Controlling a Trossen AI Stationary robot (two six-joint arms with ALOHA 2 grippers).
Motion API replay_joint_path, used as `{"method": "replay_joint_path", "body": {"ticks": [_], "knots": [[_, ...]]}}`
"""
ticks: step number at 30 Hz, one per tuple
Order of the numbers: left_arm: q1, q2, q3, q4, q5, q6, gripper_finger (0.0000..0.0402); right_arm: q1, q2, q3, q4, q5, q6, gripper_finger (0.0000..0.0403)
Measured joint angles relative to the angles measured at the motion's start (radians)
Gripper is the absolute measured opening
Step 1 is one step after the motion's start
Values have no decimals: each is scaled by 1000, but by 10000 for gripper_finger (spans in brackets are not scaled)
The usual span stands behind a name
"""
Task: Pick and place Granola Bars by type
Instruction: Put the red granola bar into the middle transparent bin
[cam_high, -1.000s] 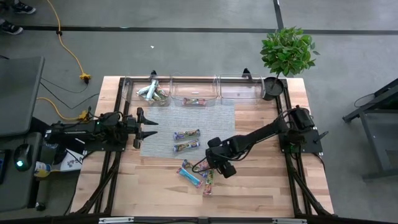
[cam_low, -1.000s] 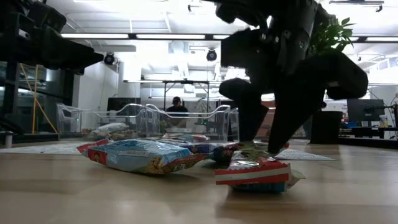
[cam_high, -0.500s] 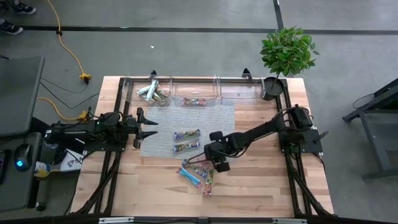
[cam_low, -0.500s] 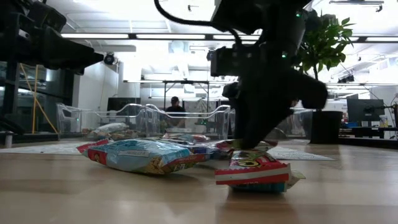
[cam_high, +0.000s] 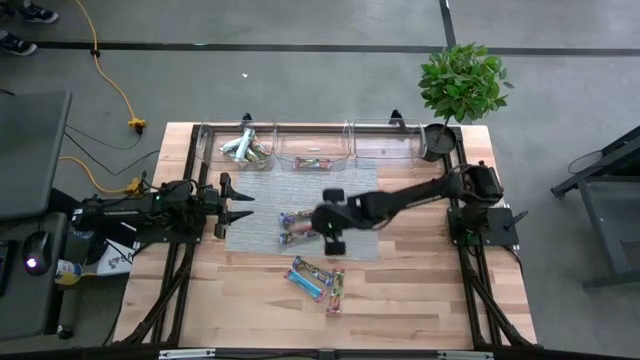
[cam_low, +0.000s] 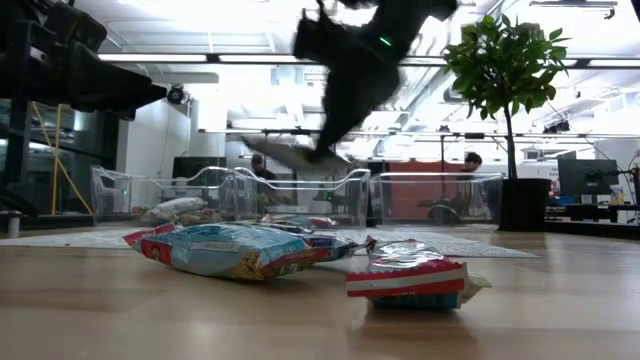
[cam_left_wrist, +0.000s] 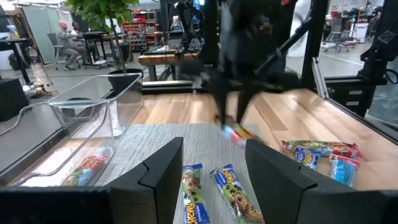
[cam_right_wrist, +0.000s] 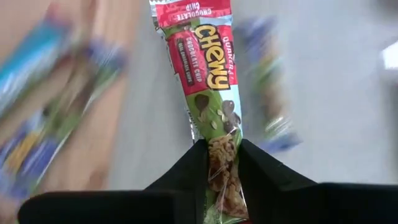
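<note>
My right gripper (cam_high: 330, 228) is above the grey mat (cam_high: 300, 190), shut on a red-wrapped granola bar (cam_right_wrist: 205, 68), and lifted well above the table in the low view (cam_low: 325, 120). Two blue-green bars (cam_high: 300, 215) (cam_high: 296, 236) lie flat on the mat just to its left. A blue bar (cam_high: 308, 279) and another red bar (cam_high: 337, 290) lie on the wood nearer the front. My left gripper (cam_high: 243, 205) waits open and empty at the mat's left edge. My right gripper pinches one end of the red bar (cam_right_wrist: 221, 149) between its two fingers. The rest of the bar sticks out past the fingertips. The bar is lifted clear of the mat, and in the left wrist view it hangs slanting below the fingers (cam_left_wrist: 236, 134).
Three clear bins stand along the far edge: the left one (cam_high: 240, 148) holds several silver-green bars, the middle one (cam_high: 312, 160) a red bar, the right one (cam_high: 385, 145) shows nothing inside. A potted plant (cam_high: 460, 85) stands at the far right corner.
My right gripper has risen from the bars near the front, carrying the red bar, and has gone toward the table's far left, over the mat. The bar is lifted clear. The blue bar and the other red bar have stayed on the wood.
</note>
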Motion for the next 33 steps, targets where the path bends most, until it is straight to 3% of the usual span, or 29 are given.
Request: {"method": "replay_joint_path", "body": {"ticks": [8, 15, 20, 27, 33], "knots": [[0, 0, 0, 0, 0, 0, 172, -165, -3, 212, 13, 123, -198, 67], [0, 0, 0, 0, 0, 0, 172, -384, -3, 227, 19, 102, -223, 67], [0, 0, 0, 0, 0, 0, 172, -500, 2, 228, 20, 5, -219, 67], [0, 0, 0, -1, 0, 0, 172, -552, 64, 228, -14, -78, -214, 67], [0, 0, 0, -1, 0, 0, 172, -552, 113, 228, -11, -81, -210, 67]]}}
